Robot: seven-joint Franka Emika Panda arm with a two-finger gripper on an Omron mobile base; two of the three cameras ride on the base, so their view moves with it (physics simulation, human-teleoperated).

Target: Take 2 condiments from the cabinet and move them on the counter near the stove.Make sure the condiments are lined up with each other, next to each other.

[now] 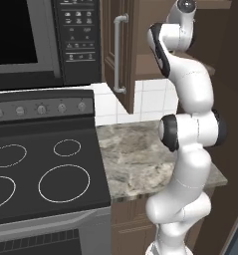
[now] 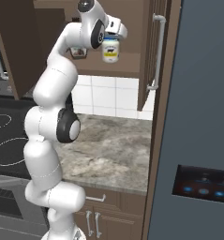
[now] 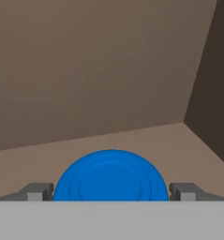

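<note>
Blue-lidded jar [image 2: 111,49] gripped upright in the jaws [image 3: 111,192] at cabinet [image 2: 127,56] height — shelf straight below.

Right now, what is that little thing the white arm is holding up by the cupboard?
Look at the open dark brown cabinet above the marbled counter. At its shelf, the arm's jaws grip a small white jar. Its blue lid and yellowish label mark it out.
</note>
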